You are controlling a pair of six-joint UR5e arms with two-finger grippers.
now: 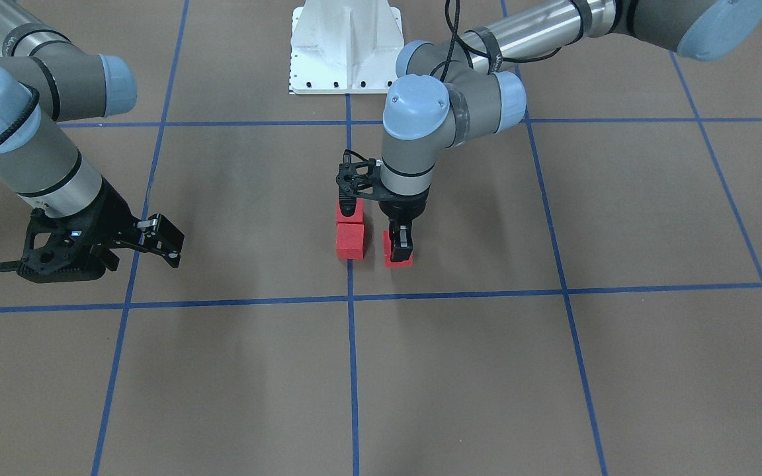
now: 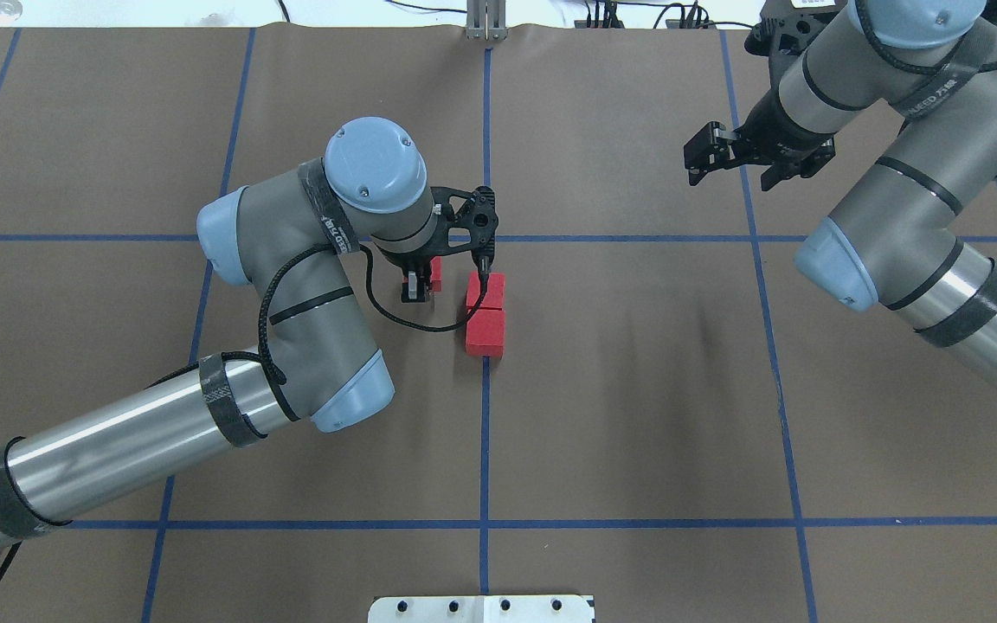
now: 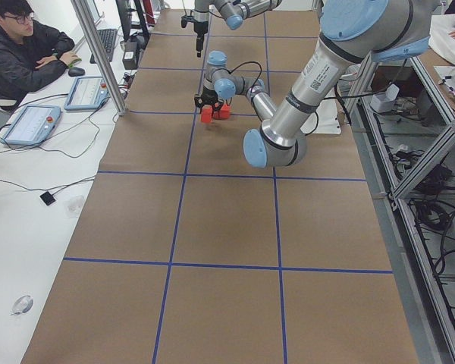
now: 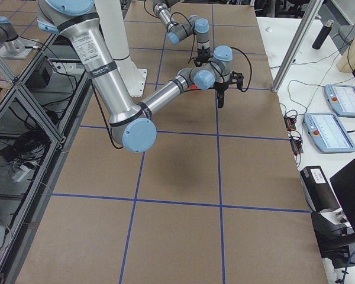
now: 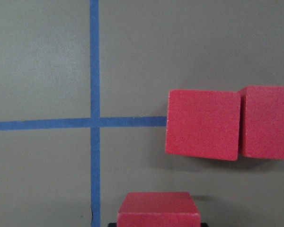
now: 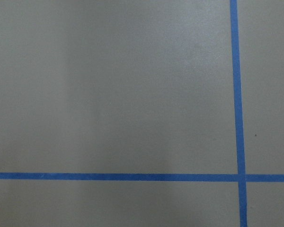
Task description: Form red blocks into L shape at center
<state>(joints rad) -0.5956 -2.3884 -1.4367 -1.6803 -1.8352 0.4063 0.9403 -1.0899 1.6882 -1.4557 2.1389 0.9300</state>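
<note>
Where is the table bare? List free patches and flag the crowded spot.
Free: the operator-side row past the cross tape line; the square between the middle blue tape line and the right arm. Crowded: the center, where two red blocks sit on that line and the left gripper straddles the third red block. The right gripper hangs aside.

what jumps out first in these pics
Two red blocks sit touching in a row on the middle blue tape line. The left gripper grips a third red block just beside them, a gap between. The right gripper hangs open well off to the side.
</note>
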